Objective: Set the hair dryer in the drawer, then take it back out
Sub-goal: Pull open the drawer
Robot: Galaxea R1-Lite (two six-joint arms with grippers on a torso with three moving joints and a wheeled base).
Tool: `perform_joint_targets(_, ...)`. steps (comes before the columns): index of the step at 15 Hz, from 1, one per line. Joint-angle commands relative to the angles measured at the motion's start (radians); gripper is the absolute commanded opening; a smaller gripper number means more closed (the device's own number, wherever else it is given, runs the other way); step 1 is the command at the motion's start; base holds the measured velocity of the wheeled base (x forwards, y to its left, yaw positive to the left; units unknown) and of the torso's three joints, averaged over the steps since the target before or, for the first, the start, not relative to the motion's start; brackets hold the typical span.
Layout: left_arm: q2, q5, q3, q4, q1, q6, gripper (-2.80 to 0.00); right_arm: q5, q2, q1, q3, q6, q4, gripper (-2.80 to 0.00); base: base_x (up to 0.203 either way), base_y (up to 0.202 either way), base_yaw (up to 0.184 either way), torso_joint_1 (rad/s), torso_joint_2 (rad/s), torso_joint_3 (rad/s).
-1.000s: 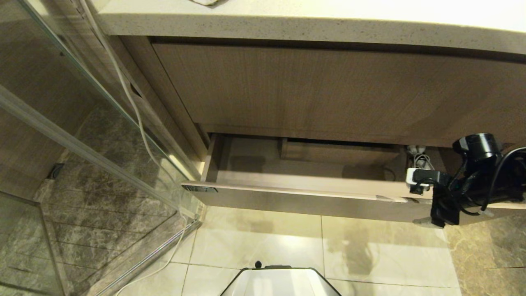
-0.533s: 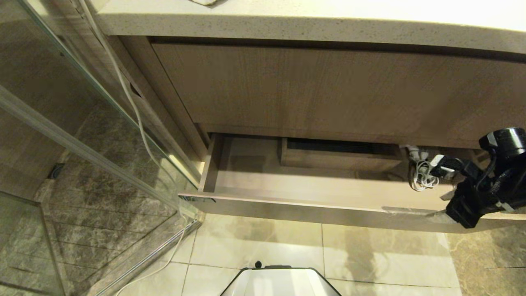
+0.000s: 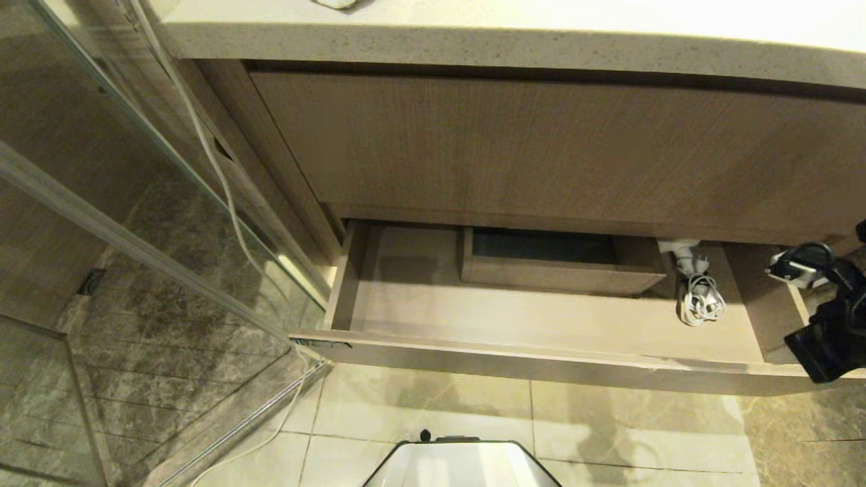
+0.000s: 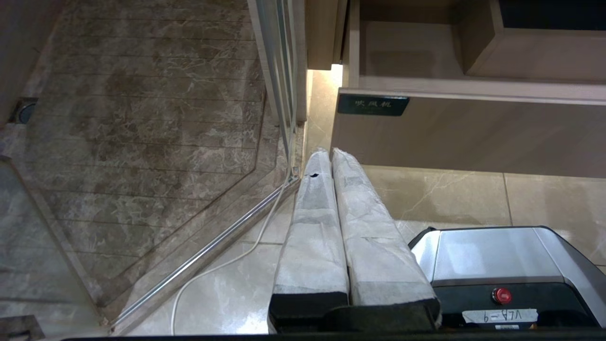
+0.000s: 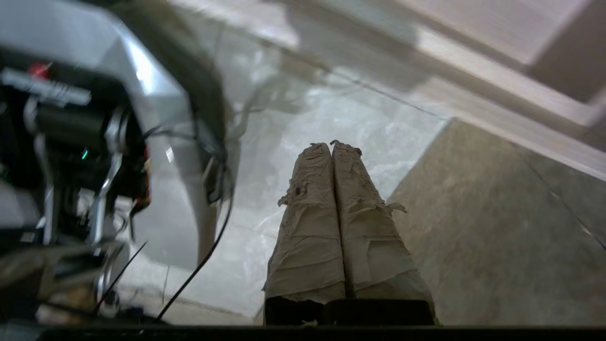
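Note:
The drawer (image 3: 541, 362) stands pulled out below the taller wood panel. Its black label (image 4: 373, 104) is at the left end. Of the hair dryer, only a white end (image 3: 678, 246) pokes out from under the cabinet at the drawer's back right. Its coiled white cord (image 3: 701, 304) and plug lie on the drawer floor in front of it. My right arm (image 3: 829, 338) hangs past the drawer's right end. The right gripper (image 5: 332, 144) is shut on nothing and points at the floor tiles. My left gripper (image 4: 330, 151) is shut and empty, parked over the floor near the drawer's left corner.
A boxed notch (image 3: 555, 260) sits at the drawer's back middle. A glass shower partition (image 3: 135, 237) with a white cable (image 3: 223, 189) running down it stands on the left. The stone countertop (image 3: 473, 40) overhangs above. My base (image 3: 460, 463) is just in front of the drawer.
The drawer has slid further out, uncovering the cord coil and the notch. My right gripper has left the drawer's front edge, swung right and up, and shut.

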Motion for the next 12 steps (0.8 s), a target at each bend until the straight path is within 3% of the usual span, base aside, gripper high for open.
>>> perform_joint_targets(1, 0.000, 0.000, 0.000, 0.000, 0.000, 0.000, -2.80, 0.001, 0.010, -0.042, -0.007, 0.004, -0.024, -2.80, 0.000, 0.000, 0.000, 0.000, 0.00, 0.000)
perform_joint_targets(7, 0.000, 0.000, 0.001, 0.000, 0.000, 0.000, -2.80, -0.053, 0.321, -0.066, -0.078, 0.050, -0.392, -2.80, 0.000, 0.000, 0.000, 0.000, 0.00, 0.000)
perform_joint_targets(9, -0.001, 0.000, 0.001, 0.000, 0.000, 0.000, -2.80, -0.076, 0.473, -0.070, -0.165, 0.051, -0.523, -2.80, 0.000, 0.000, 0.000, 0.000, 0.00, 0.000)
perform_joint_targets(12, 0.000, 0.000, 0.001, 0.000, 0.000, 0.000, -2.80, -0.094, 0.658, -0.093, -0.367, 0.051, -0.609, -2.80, 0.000, 0.000, 0.000, 0.000, 0.00, 0.000)
